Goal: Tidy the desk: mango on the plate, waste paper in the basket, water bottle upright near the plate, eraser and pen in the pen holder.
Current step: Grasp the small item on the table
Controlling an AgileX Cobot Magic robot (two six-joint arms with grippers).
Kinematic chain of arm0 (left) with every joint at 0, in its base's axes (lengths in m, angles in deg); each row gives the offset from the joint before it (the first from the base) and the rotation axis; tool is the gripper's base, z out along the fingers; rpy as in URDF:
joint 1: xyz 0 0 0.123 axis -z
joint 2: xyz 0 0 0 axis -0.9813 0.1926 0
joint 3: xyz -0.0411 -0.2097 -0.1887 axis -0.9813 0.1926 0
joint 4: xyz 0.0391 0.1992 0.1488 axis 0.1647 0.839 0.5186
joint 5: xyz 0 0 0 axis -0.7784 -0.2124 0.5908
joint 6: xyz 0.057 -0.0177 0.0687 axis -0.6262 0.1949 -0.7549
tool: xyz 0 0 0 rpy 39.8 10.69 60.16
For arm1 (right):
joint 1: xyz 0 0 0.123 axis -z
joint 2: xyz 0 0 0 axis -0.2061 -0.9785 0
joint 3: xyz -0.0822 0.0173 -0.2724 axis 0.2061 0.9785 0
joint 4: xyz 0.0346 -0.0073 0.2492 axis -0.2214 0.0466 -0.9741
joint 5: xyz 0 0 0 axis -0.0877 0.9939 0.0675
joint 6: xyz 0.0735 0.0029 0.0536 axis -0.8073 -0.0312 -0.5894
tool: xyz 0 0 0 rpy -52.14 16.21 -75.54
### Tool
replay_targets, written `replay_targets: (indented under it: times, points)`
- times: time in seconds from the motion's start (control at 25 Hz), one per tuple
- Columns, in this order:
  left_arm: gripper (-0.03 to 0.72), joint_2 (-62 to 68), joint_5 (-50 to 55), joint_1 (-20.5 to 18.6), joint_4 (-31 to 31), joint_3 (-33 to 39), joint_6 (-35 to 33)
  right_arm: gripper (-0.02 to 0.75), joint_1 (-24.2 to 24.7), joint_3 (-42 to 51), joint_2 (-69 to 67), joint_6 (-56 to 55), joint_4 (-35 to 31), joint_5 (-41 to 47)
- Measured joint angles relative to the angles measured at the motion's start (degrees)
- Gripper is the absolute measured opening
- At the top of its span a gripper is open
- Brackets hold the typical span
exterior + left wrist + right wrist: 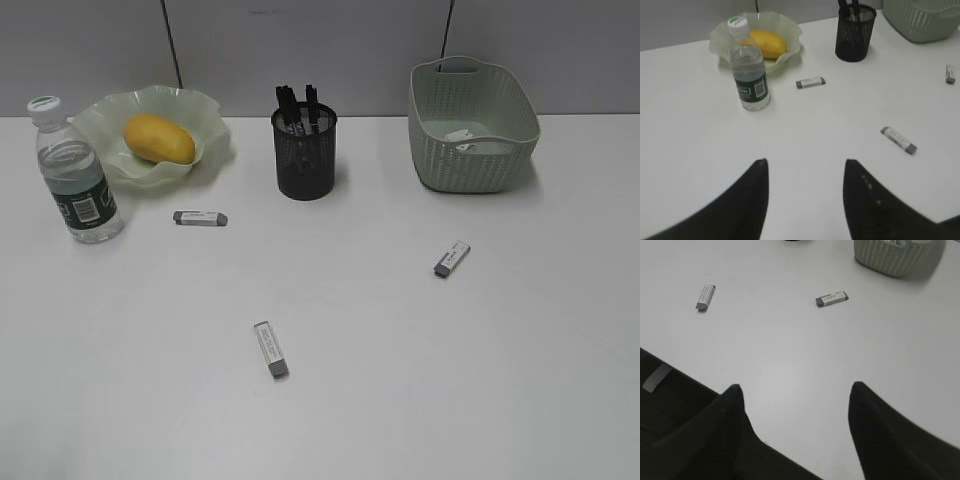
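The mango (158,138) lies in the pale green plate (215,125) at the back left. Just left of the plate the water bottle (78,170) stands upright. Dark pens (297,105) stick out of the black mesh pen holder (305,165). White waste paper (462,138) lies inside the basket (470,168). Three erasers lie flat on the desk (400,400): one (200,218) by the plate, one (271,349) in the middle front, one (452,258) on the right. My left gripper (806,162) and right gripper (796,386) are open and empty above bare desk, both outside the exterior view.
The desk's edge (685,372) runs diagonally at the lower left of the right wrist view, with dark floor beyond. A grey wall stands behind the desk. The left wrist view shows the bottle (751,75) and a nearby eraser (810,82) ahead.
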Motion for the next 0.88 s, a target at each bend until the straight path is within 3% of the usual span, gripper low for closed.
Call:
replay_targets:
  times: [0.44, 0.88]
  points:
    - [0.372, 7.3, -10.5, 0.0, 0.0, -1.5, 0.0, 0.513, 0.0, 0.2, 0.1, -0.2, 0.0, -0.1]
    - [0.372, 40.3, -10.7, 0.0, 0.0, -16.6, -7.4, 0.512, 0.0, 0.2, 0.1, -0.3, 0.0, -0.2]
